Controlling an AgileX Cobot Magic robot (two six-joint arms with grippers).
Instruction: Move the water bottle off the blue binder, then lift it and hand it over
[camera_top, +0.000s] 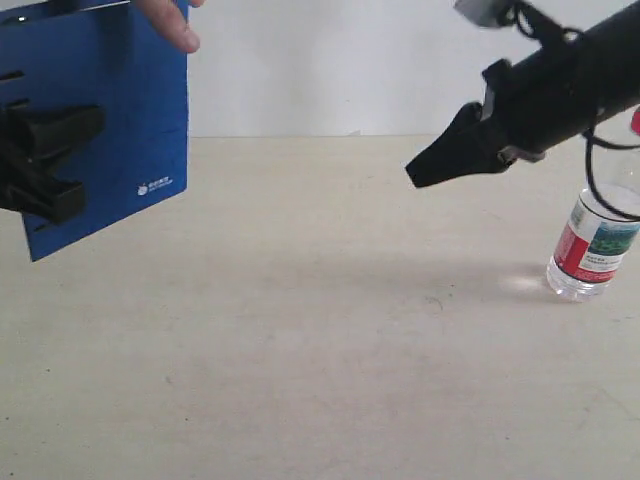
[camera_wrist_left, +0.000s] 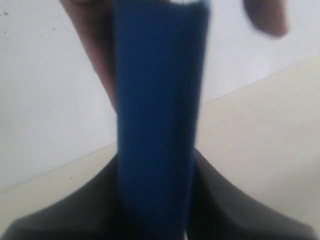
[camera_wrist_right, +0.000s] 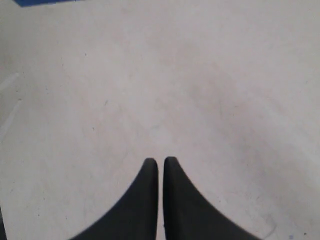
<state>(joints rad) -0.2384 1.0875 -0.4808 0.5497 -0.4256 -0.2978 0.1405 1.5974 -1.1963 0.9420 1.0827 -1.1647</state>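
Observation:
The blue binder hangs upright in the air at the far left, with my left gripper shut on its side edge. A human hand holds its top edge. In the left wrist view the blue binder stands edge-on between the dark fingers. The water bottle stands upright on the table at the far right, partly behind my right arm. My right gripper hovers above the table, shut and empty, to the left of the bottle. In the right wrist view the right gripper points at bare table.
The beige table spreads across the middle, with a white wall behind it. A black cable loops from my right arm in front of the bottle. A corner of the blue binder shows in the right wrist view.

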